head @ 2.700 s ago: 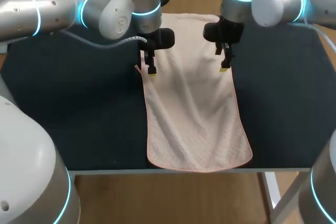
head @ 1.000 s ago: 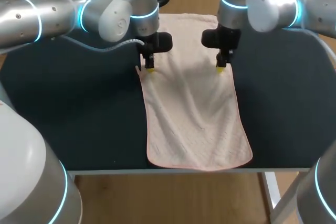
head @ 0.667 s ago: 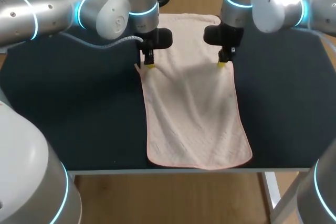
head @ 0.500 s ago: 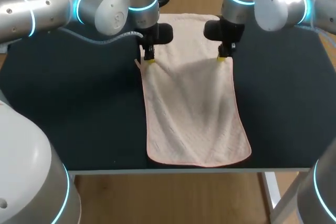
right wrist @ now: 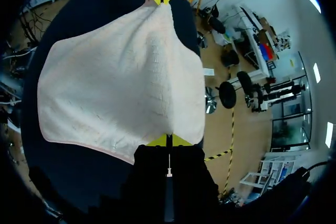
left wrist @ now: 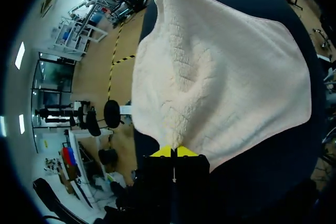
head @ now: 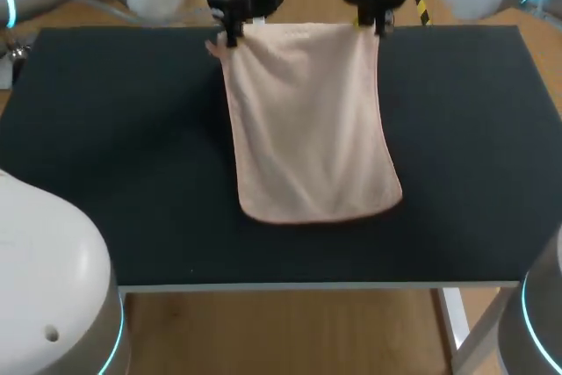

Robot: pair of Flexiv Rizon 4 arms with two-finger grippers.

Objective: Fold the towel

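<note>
Stretching lengthwise across the dark surface (head: 105,147), the pale peach towel (head: 307,120) has its long axis running from the far edge toward the near one, with its far short edge pulled straight between the two hands. The left hand (left wrist: 174,152) is pinched tight on the far left corner, its yellow tips almost together with cloth between them. The right hand (right wrist: 168,141) clamps the far right corner the same way. The rounded near hem ends well short of the near edge, and whether it rests on the surface or hangs just above it is unclear. In the head view both arms are cut off.
</note>
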